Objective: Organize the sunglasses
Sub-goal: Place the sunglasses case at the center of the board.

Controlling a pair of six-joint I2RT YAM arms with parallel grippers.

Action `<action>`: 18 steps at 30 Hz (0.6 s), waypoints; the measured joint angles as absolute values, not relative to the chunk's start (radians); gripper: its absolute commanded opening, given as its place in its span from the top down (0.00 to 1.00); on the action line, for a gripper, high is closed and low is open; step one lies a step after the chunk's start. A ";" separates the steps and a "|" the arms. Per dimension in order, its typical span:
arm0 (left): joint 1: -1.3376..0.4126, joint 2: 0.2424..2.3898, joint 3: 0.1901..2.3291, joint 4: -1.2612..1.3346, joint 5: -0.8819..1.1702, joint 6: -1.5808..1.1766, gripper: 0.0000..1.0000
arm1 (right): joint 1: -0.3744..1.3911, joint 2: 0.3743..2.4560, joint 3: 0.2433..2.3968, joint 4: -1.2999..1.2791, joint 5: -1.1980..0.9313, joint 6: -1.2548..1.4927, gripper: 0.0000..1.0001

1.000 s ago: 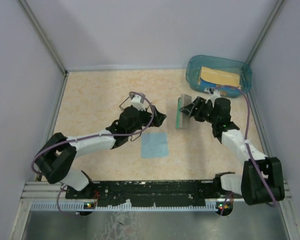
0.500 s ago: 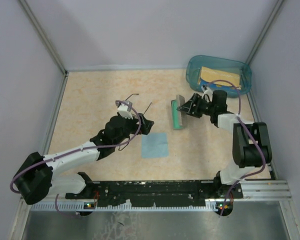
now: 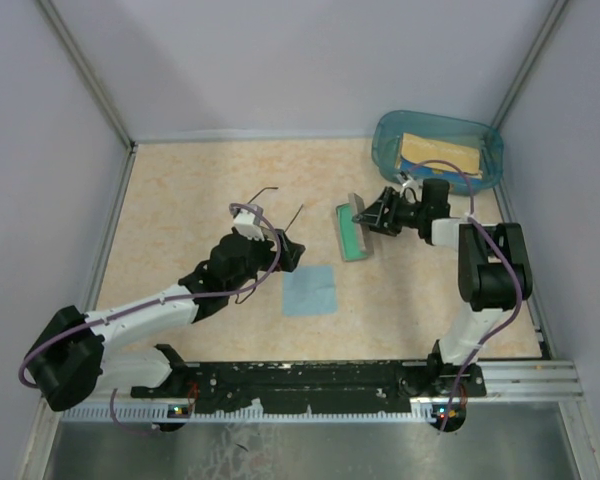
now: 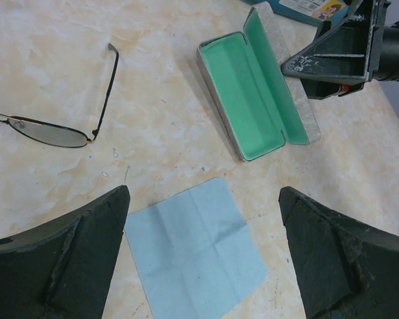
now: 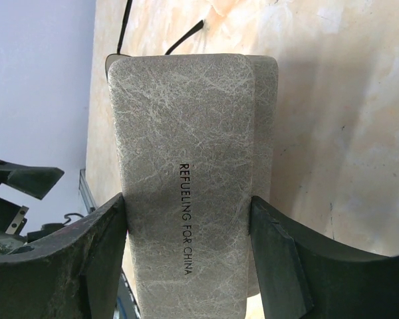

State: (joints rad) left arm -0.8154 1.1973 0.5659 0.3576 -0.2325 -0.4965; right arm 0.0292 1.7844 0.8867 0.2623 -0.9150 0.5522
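One step of several looks done, by my reading: the case (image 4: 249,100) lies on the table (image 3: 180,200) with its lid up and its green lining bare, ready to be filled. Nothing is in it yet. The sunglasses (image 4: 53,135) lie unfolded on the table, at about 11 o'clock from the cloth (image 4: 199,249) in the overhead view, well apart from the case, which sits at the cloth's 1 o'clock. Neither arm touches the sunglasses.

What seems left: pick up the sunglasses, fold the temples, lay them in the lining and close the lid. Whether the cloth goes in too, I cannot tell.

The left claw (image 4: 203,196) is spread wide and empty, hovering by the far edge of the cloth. The right claw (image 5: 186,199) comes in from 3 o'clock and straddles the grey lid, its pads (image 5: 113,232) against both sides, so it appears to be clasping the lid.

Counted:
- one pair of sunglasses
- one case
- one cloth
- one blue bin (image 3: 385,140) at the table's 1 o'clock corner
- one yellowish box (image 3: 438,153) inside the bin
- two arms
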 measured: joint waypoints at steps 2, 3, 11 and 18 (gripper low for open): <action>-0.815 1.197 0.566 0.358 -0.234 -0.496 0.00 | 0.028 1.787 0.887 0.263 -0.918 0.552 0.69; -0.815 1.197 0.566 0.358 -0.235 -0.496 0.00 | 0.028 1.789 0.888 0.263 -0.918 0.552 0.66; -0.815 1.192 0.555 0.358 -0.244 -0.497 0.00 | 0.022 1.814 0.899 0.268 -0.927 0.562 0.45; -0.815 1.188 0.553 0.358 -0.253 -0.497 0.00 | 0.015 1.828 0.900 0.271 -0.927 0.580 0.26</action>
State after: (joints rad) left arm -0.8154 1.1885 0.5526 0.3580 -0.2527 -0.4969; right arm 0.0147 1.8282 0.8997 0.2710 -0.9268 0.5797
